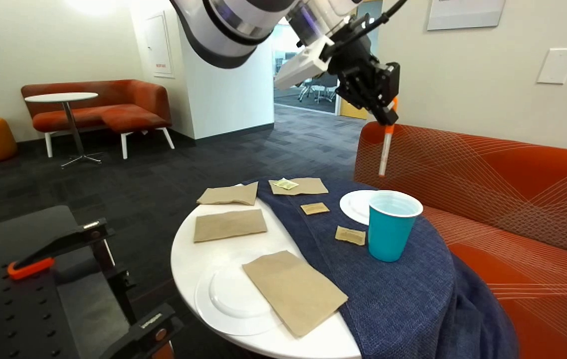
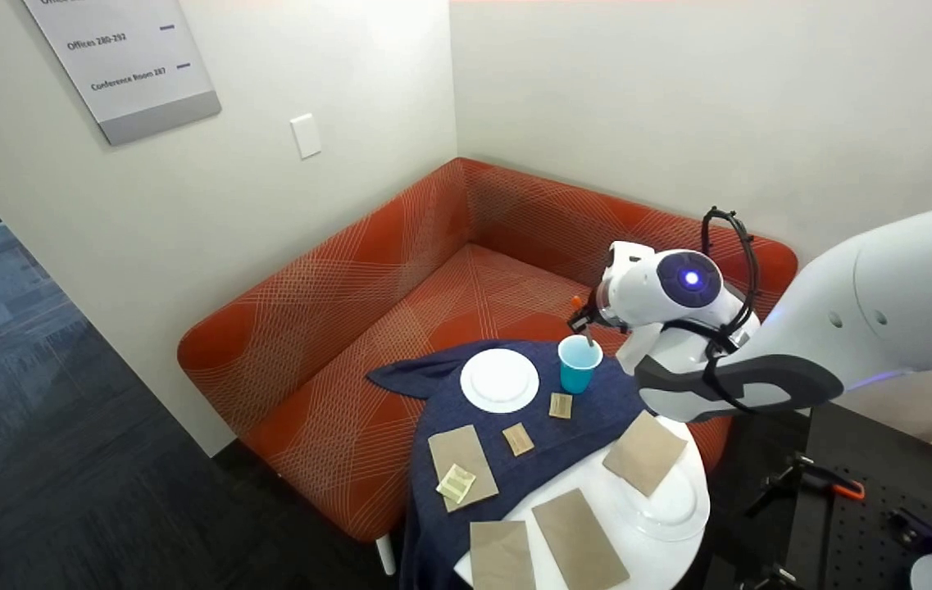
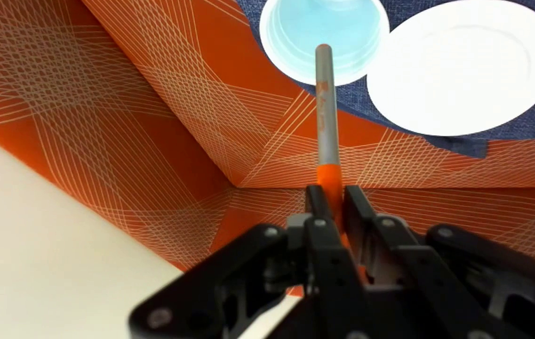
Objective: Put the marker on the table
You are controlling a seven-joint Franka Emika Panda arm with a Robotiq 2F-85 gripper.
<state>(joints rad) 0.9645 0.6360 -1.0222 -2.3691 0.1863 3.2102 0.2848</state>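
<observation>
At the left in an exterior view, the white-topped round table (image 1: 183,259) bears brown paper napkins (image 1: 231,225) and a pale plate (image 1: 233,299) partly under one of them; anything laid here must fit among these. Rightward, the dark blue cloth (image 1: 398,304) covers the other half. Its near side looks the better landing place, since the weave should check rolling. Small tan packets (image 1: 350,235) lie on it, then come a white plate (image 1: 354,205) and the teal plastic cup (image 1: 388,237). The marker (image 3: 327,122) hangs in the air with its lower end near the cup's mouth; whether squarely over it, I cannot tell. Best to carry it sideways past the rim before lowering, or it may drop inside. Then tip it over until nearly level, touch down softly, and release only once the cloth bears the weight. The gripper (image 3: 334,197) is narrowed around the marker's orange end, holding it. The long axis runs near upright: orange end poking above the grip, pale barrel pointing down, its foot (image 1: 383,168) leaning slightly left in an exterior view.
</observation>
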